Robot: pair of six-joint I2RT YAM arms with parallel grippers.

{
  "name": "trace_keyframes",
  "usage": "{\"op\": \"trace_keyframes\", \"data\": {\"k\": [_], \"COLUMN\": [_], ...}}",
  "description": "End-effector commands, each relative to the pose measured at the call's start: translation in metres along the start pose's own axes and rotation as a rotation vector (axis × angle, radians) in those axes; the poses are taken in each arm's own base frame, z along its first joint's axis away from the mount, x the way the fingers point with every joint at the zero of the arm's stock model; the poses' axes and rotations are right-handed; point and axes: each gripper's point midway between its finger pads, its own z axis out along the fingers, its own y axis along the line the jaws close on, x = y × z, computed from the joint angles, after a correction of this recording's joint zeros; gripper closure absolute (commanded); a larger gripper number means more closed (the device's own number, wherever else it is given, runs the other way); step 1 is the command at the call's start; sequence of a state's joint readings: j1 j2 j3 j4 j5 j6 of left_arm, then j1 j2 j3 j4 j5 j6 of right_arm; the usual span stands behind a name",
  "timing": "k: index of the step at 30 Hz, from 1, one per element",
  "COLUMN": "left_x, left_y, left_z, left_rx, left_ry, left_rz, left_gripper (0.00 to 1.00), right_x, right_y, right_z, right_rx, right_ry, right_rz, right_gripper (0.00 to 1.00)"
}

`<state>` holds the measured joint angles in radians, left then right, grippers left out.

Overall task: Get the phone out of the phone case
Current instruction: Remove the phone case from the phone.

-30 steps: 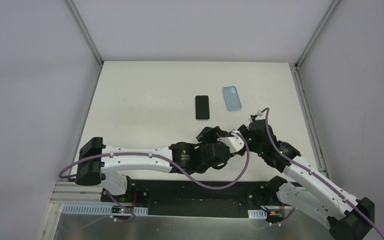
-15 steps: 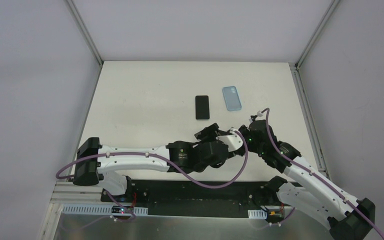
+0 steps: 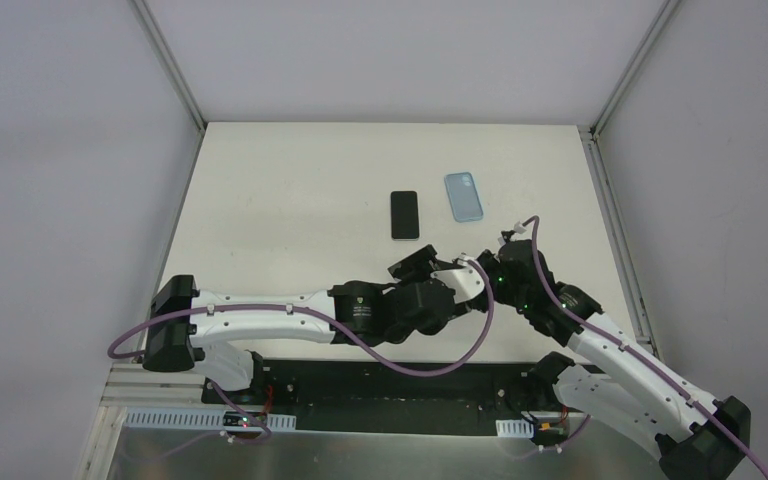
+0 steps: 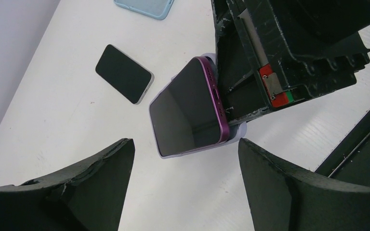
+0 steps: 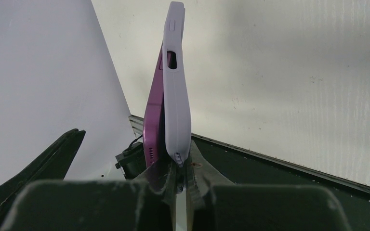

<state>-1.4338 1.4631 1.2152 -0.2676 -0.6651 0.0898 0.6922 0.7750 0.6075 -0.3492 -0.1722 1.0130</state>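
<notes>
Over the last second my left gripper [image 4: 185,148] had spread its jaws wider and its arm had eased slightly upward. The jaws stood well apart, empty, framing the purple phone [image 4: 188,110] without touching it. I judged this a reset before taking hold of the phone.

My right gripper [image 5: 178,169] was clamped on the lower end of the lilac phone case [image 5: 176,96], holding it on edge above the table [image 3: 290,200]. The phone sat partly in that case, its charging-port end lifted out of the shell, so the removal was begun, not finished.

Farther out, a blue phone case [image 3: 464,195] lay flat, apparently empty, near a black phone [image 3: 404,214].
</notes>
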Motion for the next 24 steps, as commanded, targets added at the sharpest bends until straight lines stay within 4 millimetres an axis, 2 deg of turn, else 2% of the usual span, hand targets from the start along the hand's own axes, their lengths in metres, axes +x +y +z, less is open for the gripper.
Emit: {"op": "trace_keyframes", "data": {"k": [1,14,24], "left_x": [-0.011,-0.018,-0.017], "left_y": [0.007,0.026,0.017], "left_z": [-0.001,0.004,0.015], "left_rx": [-0.029,-0.073,-0.051], "left_ry": [-0.02,-0.023,-0.005], "left_rz": [-0.019,-0.053,-0.04], "left_gripper": [0.21,0.29,0.33], "right_x": [-0.002,-0.001,0.0], "right_y": [0.036,0.033,0.041], "right_z": [-0.014,-0.013,-0.018], "right_rx": [-0.131,-0.127,-0.157], "right_ry": [-0.006,-0.001,0.005], "right_rz": [-0.006,-0.005,-0.01], "right_gripper": [1.0,1.0,1.0]}}
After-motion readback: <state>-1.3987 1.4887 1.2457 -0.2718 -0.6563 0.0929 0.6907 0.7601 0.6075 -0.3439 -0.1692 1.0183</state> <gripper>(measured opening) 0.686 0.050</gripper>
